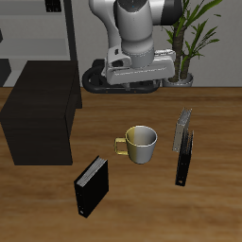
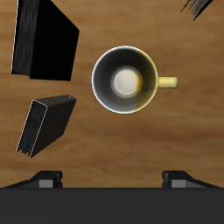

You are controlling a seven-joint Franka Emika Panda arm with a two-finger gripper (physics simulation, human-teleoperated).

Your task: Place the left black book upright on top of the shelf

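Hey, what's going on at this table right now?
A simulated robot arm is hovering above the table with its gripper open and holding nothing, looking straight down on the mug. The left black book stands on the table across the mug from the grey book, apart from the gripper. It is not yet on the shelf, so the job has barely begun.

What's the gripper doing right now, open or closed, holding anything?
Gripper: open, holding nothing, above the mug.
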